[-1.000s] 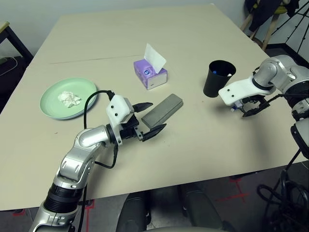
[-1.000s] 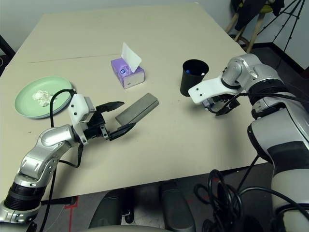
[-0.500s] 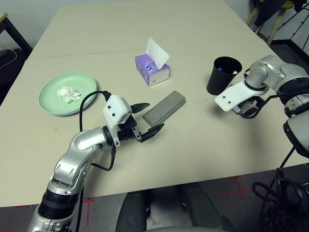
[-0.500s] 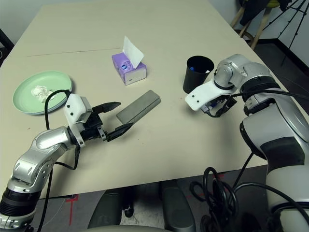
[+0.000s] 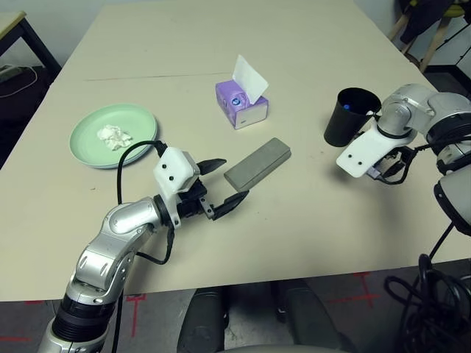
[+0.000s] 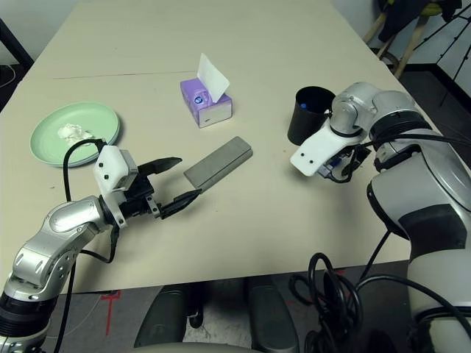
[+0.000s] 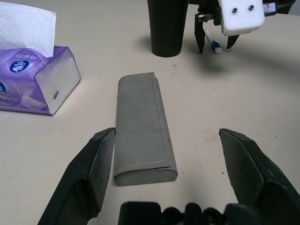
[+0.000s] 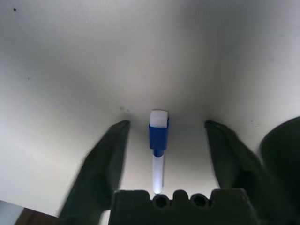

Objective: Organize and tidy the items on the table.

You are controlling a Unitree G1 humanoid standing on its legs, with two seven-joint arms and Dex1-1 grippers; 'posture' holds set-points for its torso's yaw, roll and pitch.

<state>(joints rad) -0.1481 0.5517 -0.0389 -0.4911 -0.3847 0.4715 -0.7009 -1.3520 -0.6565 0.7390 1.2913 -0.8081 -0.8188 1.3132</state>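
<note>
Right tool (image 8: 161,136) points down, fingers apart astride a pen (image 8: 158,150) beside the cup (image 5: 350,116), likely its destination. Left tool (image 7: 180,154) wide apart, facing the glasses case (image 7: 143,126).

desk (image 5: 10,20) — far left corner, black leg | red tape marks (image 5: 360,284) — floor | cables (image 5: 434,294) — floor, right
</note>
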